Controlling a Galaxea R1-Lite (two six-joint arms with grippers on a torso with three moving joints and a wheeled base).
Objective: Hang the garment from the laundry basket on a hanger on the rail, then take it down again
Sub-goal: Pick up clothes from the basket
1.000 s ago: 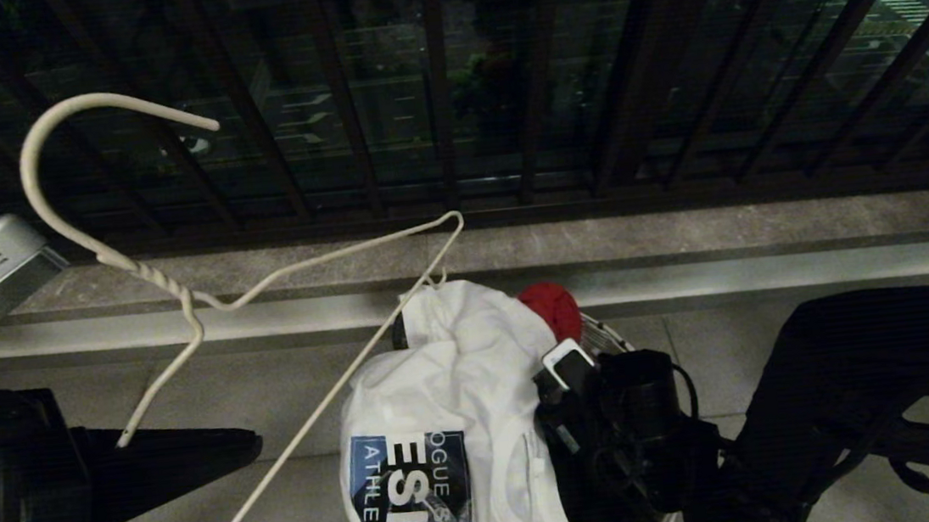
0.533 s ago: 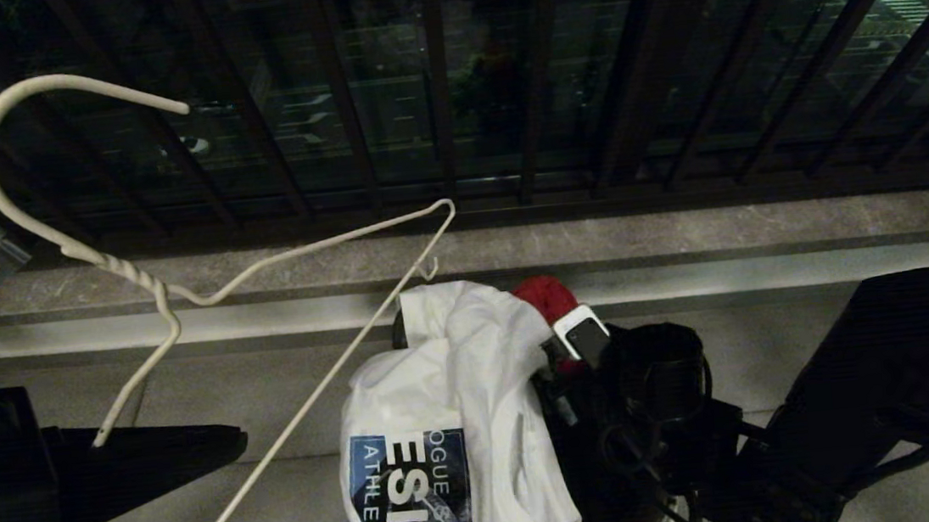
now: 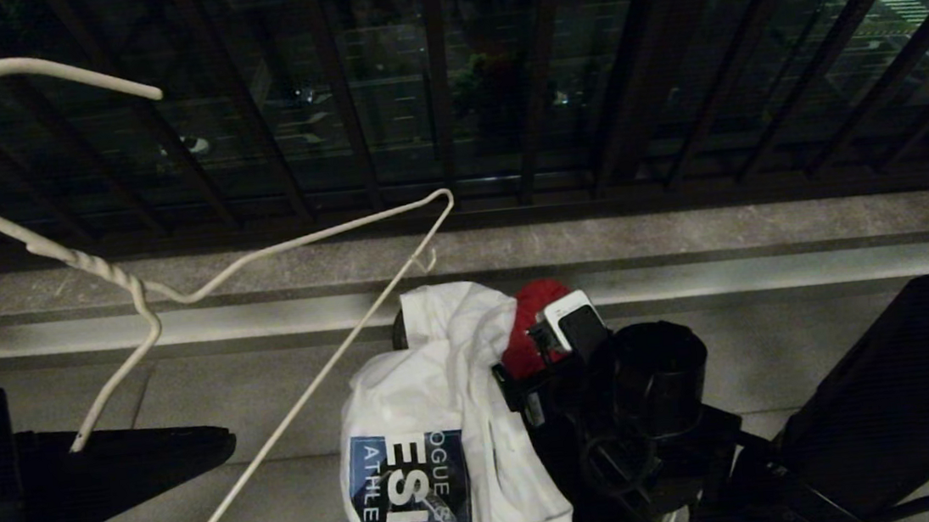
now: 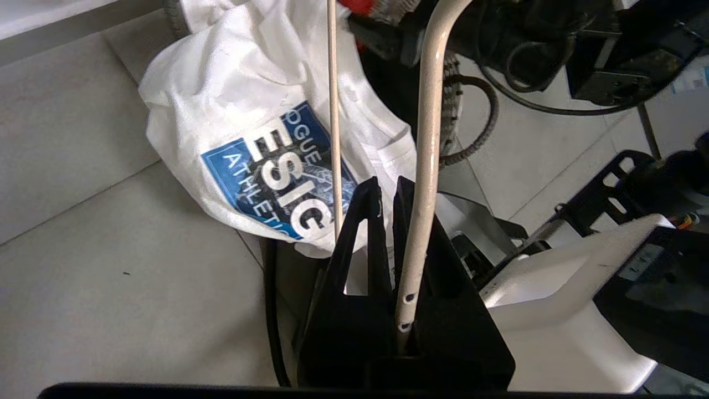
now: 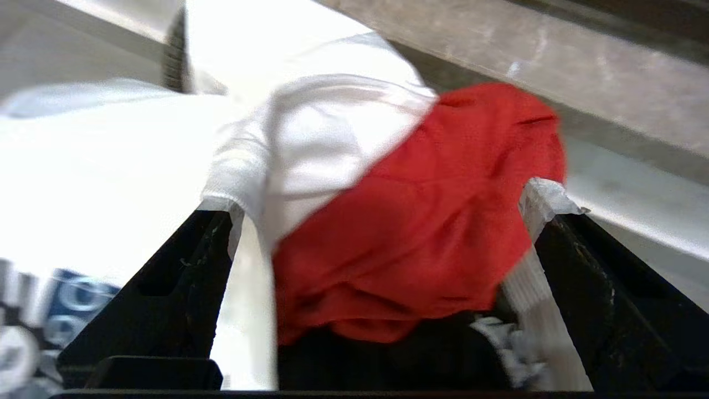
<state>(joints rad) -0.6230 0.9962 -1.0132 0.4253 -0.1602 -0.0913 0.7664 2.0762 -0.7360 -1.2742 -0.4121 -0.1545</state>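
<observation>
- The left gripper (image 4: 388,191), black and wedge-shaped, is seen nearest, low at the robot's left; its fingers are clamped on the thin white wire hanger (image 3: 146,302), whose chipped shoulder is pinched between them.
- From that grip the hanger is held tilted, its long lower wire running down over the floor tiles and its big curved hook raised at the upper left in front of the dark balustrade of vertical bars (image 3: 439,84).
- The white short-sleeved T-shirt with the blue chest graphic (image 3: 439,434) is found crumpled on the small round laundry basket (image 4: 451,94), which is mostly hidden beneath it; only part of the woven rim is visible.
- The right gripper (image 5: 382,221) is seen at the basket's far side with its fingers spread wide, one beside a white fold of the T-shirt, the other beside a red cloth (image 5: 432,221) bunched between them; nothing is gripped.
- A grey stone ledge (image 3: 683,231) is seen beyond the basket.
</observation>
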